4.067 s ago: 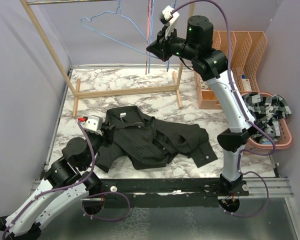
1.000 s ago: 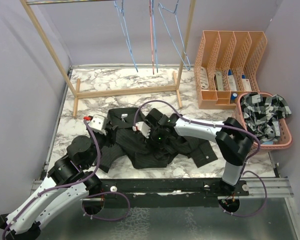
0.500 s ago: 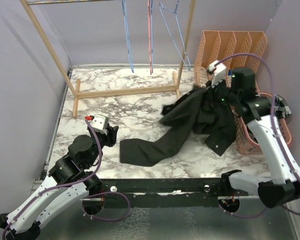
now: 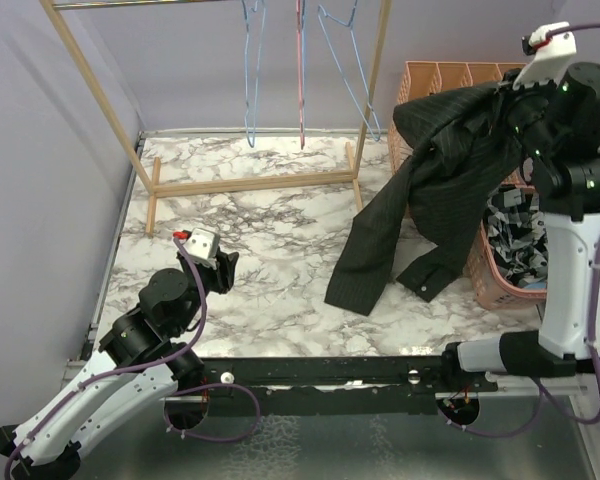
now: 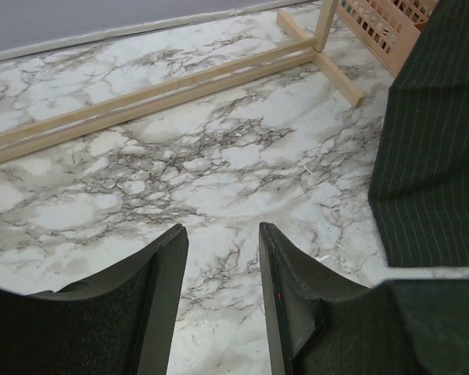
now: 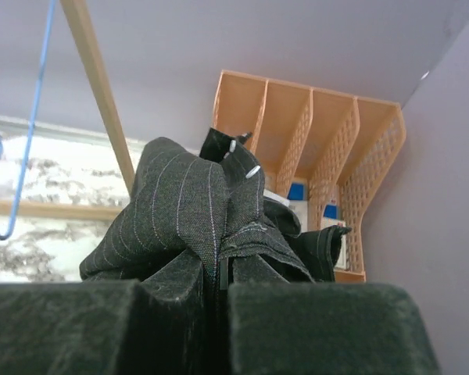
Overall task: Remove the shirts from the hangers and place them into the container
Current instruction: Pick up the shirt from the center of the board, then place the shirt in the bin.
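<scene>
A black pinstriped shirt (image 4: 450, 160) hangs bunched from my right gripper (image 4: 502, 100), which is shut on it high at the right, in front of the organizer. One sleeve trails down, its end (image 4: 355, 285) on the marble. In the right wrist view the shirt's cloth (image 6: 180, 203) bulges out of the closed right gripper (image 6: 219, 273). The salmon-pink container (image 4: 495, 292) stands below, partly hidden, holding a checked shirt (image 4: 515, 240). Bare wire hangers, blue (image 4: 250, 60) and pink (image 4: 302, 70), hang on the rack. My left gripper (image 4: 220, 265) (image 5: 219, 242) stands open over bare marble, nothing between its fingers.
The wooden rack's base bar (image 4: 250, 182) (image 5: 141, 101) crosses the back of the table. A peach file organizer (image 4: 450, 75) (image 6: 313, 133) stands at the back right behind the shirt. The shirt's hanging sleeve (image 5: 438, 156) shows at the right of the left wrist view.
The right arm has lifted the pinstriped shirt off the table, up and to the right, to above the basket. The left arm has stayed in place.
</scene>
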{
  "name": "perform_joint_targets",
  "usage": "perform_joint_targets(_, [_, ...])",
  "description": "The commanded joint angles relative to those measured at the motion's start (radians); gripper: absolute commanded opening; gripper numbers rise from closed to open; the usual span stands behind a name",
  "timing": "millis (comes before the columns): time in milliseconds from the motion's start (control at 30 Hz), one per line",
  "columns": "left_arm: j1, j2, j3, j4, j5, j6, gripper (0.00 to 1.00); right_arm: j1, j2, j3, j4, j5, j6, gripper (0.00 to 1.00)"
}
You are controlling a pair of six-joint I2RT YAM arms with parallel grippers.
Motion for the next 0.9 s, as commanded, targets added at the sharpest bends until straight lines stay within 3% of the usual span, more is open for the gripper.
perform_joint_targets(0, [-0.005, 0.005, -0.007, 0.026, 0.025, -0.007, 0.44, -0.125, 0.117, 0.143, -0.086, -0.045, -0.012, 0.01])
perform_joint_targets(167, [-0.005, 0.002, -0.006, 0.026, 0.026, -0.008, 0.45, -0.379, 0.195, 0.321, -0.174, -0.194, -0.096, 0.01])
perform_joint_targets(367, [-0.006, -0.004, -0.006, 0.025, 0.023, -0.007, 0.45, -0.716, 0.076, 0.062, -0.152, -0.470, -0.233, 0.01])
perform_joint_targets(567, [-0.006, 0.009, -0.007, 0.026, 0.029, -0.012, 0.45, -0.733, -0.166, -0.440, -0.035, -0.435, -0.387, 0.01])
perform_joint_targets(700, [-0.006, 0.018, -0.005, 0.027, 0.037, -0.014, 0.45, -0.733, -0.165, -0.682, -0.018, -0.459, -0.429, 0.01])
perform_joint_targets(867, [-0.006, 0.032, -0.008, 0.030, 0.043, -0.017, 0.45, -0.734, -0.178, -0.932, 0.126, -0.468, -0.431, 0.01])
